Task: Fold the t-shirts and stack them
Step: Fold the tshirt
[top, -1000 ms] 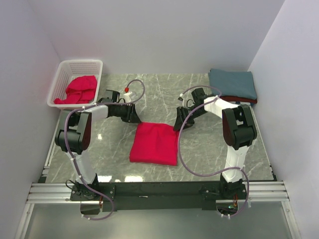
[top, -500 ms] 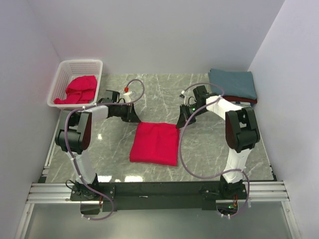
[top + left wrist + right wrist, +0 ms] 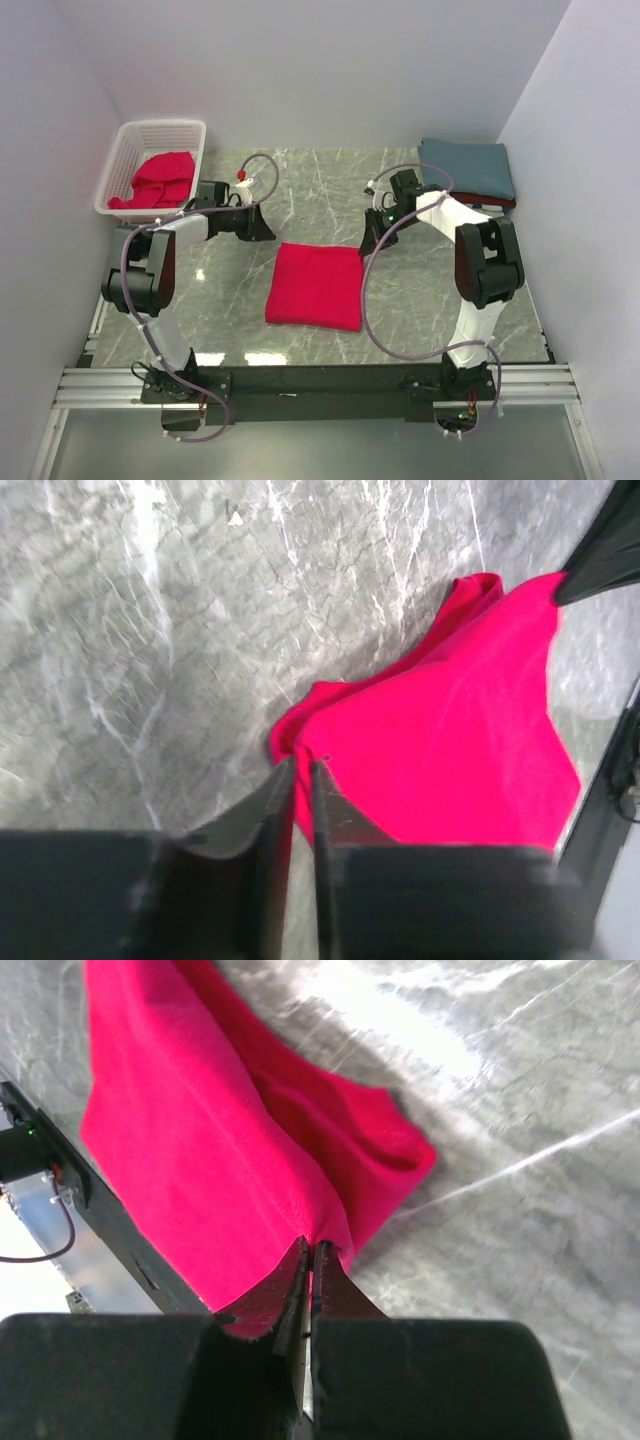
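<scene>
A folded red t-shirt lies flat near the middle of the counter, somewhat closer to the near edge, and forms a rough square. The left gripper sits at the shirt's far left corner with its fingers drawn almost together, and the cloth bunches up against their tips. The right gripper sits at the far right corner with its fingers pressed together on a pinch of the fabric, which rises in a ridge to meet them. At the far right corner of the counter a folded teal-blue t-shirt rests on a darker red t-shirt, of which only an edge shows. At the far left corner a white lattice basket holds crumpled red cloth.
</scene>
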### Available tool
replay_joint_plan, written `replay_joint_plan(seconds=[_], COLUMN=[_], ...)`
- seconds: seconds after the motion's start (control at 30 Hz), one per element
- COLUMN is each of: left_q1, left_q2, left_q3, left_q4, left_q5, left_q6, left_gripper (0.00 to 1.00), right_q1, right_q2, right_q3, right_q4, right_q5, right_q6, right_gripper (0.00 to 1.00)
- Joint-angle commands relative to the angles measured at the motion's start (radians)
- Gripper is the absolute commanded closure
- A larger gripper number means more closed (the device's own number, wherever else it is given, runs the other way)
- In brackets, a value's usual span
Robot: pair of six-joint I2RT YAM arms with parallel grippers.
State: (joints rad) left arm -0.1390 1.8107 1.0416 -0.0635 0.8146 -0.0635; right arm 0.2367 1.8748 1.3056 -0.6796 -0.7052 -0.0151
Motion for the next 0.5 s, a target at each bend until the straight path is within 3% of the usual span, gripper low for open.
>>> replay_joint_plan(seconds=[0.0,0.07,0.17,0.47], left_q1=[-0.004,-0.007,-0.023,-0.088], left_q2=[-0.018,-0.007,-0.004,0.058], left_q3=[0.012,0.015,0.017,0.04], left_q4=[0.031,0.036,0.037,0.013], left_q5=[0.008,0.003,-0.017,-0.14], left_q6=[-0.039,-0.055,-0.055,-0.065], left_gripper=[0.8,0.66,0.57,0.55], right_q1=[-0.008,-0.01,-0.01,-0.01], right_q2=[0.052,0.067,0.069,0.08], right_q3=[0.05,0.058,0.057,0.063], right_q4=[0.018,0.023,0.035,0.041], right_q5=[0.001,-0.005,0.0,-0.007], right_q6=[0.006,0.009,0.01,0.012], right_gripper=[1.0,1.0,1.0,1.0])
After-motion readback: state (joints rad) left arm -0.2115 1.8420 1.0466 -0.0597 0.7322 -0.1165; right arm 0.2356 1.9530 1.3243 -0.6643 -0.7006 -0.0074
